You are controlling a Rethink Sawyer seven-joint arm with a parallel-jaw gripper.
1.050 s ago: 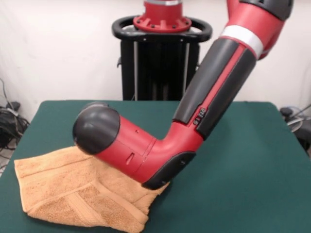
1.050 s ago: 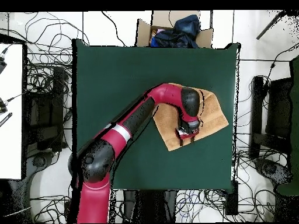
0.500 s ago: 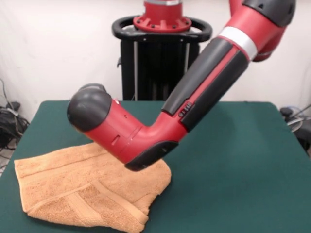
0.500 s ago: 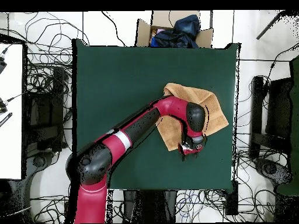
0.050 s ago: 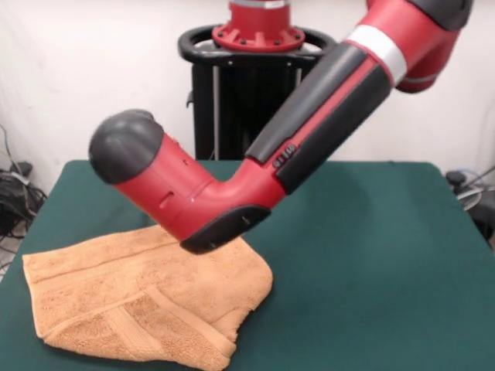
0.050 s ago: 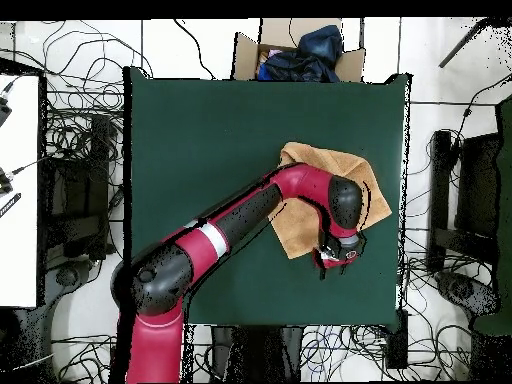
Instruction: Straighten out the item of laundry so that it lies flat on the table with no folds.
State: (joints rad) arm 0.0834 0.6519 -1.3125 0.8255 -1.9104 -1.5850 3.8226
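The item of laundry, a peach-tan towel, lies rumpled on the green table at the front left, with a fold doubled over along its near edge. My arm's wrist hangs above the towel without touching it and hides the gripper in the front view. In the overhead view the towel lies at the table's right side, partly under the arm. There the gripper shows at the towel's lower edge, over the table. Its state does not show.
A cardboard box with dark blue cloth stands just beyond the table's top edge in the overhead view. Cables cover the floor on all sides. The black pedestal stands behind the table.
The arm has risen off the towel and swung left in the front view. The towel edge that the arm hid now shows. Overhead, the gripper slid down-right past the towel's edge.
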